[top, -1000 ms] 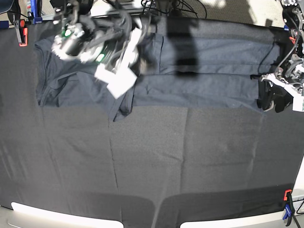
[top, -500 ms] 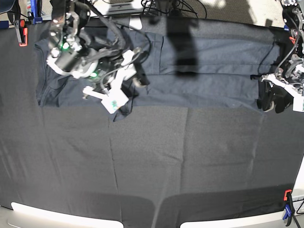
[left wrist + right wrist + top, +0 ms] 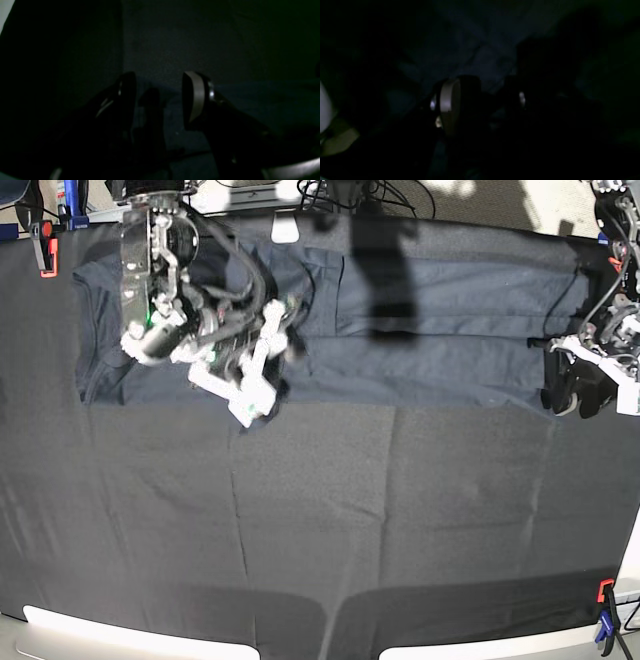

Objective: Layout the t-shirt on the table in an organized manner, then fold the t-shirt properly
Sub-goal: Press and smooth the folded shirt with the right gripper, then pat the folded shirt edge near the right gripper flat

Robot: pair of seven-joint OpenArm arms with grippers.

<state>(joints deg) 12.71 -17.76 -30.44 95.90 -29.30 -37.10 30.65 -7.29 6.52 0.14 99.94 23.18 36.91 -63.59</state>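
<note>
The t-shirt (image 3: 430, 330) is seen spread across the far part of the surface (image 3: 400, 520), stretching nearly from one side to the other. Its cloth is a dark navy-grey, slightly lighter and bluer than the matte black cover beneath it. The wide middle part lies mostly flat, crossed by a few long straight folds and seams. At the end under the right arm the cloth is more rumpled, with a small bunched corner hanging towards the near edge.

The right hand (image 3: 262, 392) is held low over that bunched corner, its fingers spread apart; whether cloth is touched cannot be told from the dark wrist view. The left hand (image 3: 578, 392) is placed at the opposite end of the t-shirt, just beside its edge, with its fingers (image 3: 196, 96) standing well apart and nothing pinched between them.
</note>
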